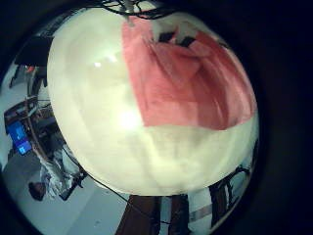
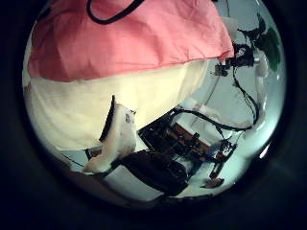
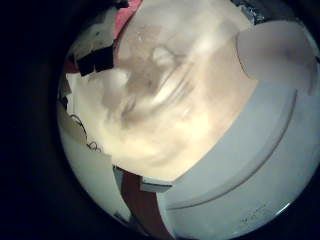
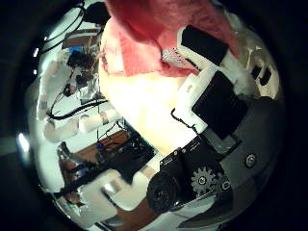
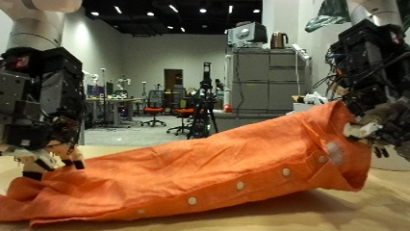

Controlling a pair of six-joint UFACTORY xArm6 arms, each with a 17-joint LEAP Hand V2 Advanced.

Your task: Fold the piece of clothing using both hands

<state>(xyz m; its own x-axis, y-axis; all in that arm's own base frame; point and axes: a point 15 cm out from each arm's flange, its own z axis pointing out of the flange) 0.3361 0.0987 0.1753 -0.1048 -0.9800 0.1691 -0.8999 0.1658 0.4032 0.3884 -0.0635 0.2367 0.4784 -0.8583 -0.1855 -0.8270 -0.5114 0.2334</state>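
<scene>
An orange garment with a row of buttons lies stretched along the table. My right hand is shut on one end of it and holds that end raised above the table. In the right thumb side palm view the cloth is pinched at the fingers. My left hand hangs just above the table at the garment's other end, fingers relaxed, holding nothing. In the left thumb side palm view the cloth lies beyond one finger. The left little finger side palm view shows the cloth on the table.
The right little finger side palm view shows the bare tabletop. Behind the table stand grey cabinets and office chairs, well away from the hands.
</scene>
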